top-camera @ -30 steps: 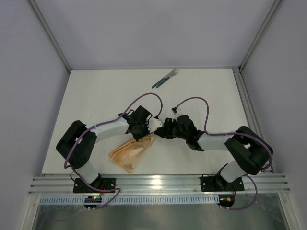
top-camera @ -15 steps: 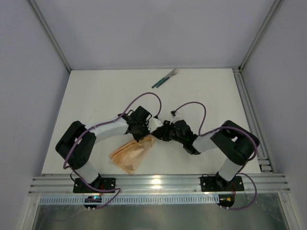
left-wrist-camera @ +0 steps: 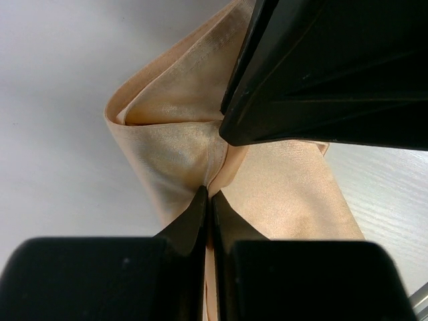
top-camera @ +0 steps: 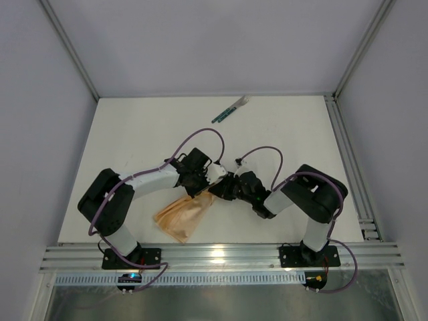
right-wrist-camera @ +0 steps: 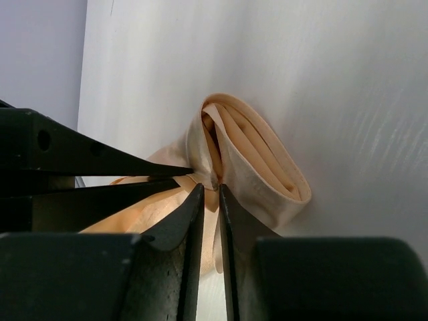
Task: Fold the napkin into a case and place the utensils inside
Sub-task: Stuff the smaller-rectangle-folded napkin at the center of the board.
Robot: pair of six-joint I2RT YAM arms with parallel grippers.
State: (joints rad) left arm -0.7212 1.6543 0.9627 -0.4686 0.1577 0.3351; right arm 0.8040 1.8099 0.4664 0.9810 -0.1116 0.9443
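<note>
Status on napkin [top-camera: 186,215]: bunched, partly folded, lying on the white surface [top-camera: 134,134] near front-centre, between the two arm bases. Far corner pinched by the left pincer only, the right one still closing on it.

- Reading left pincer [left-wrist-camera: 208,195] as clenched on a cloth ridge, tips together with fabric caught between them.
- Reading right pincer [right-wrist-camera: 208,188] as closed to a thin slit on the same bunched fold, about to grasp the napkin, tips almost nose-to-nose with the left's.

In the way:
- Body of right pincer fills the upper right of the left wrist view and covers part of the cloth.
- Dark left fingers [right-wrist-camera: 67,150] block the left side of the right wrist view.
- From overhead, both wrists hide the pinch point itself.

Further out: the utensils [top-camera: 231,110] lie diagonally at the back of the surface, well apart from napkin and both pincers. Green handle, pale end; too small to split into pieces.

Around:
- purple cable loops [top-camera: 204,131] arching over each wrist
- aluminium rail [top-camera: 221,254] along the near edge

Count: 1 napkin, 1 utensil bundle, 2 arms, 2 pincers, 2 cable loops.
</note>
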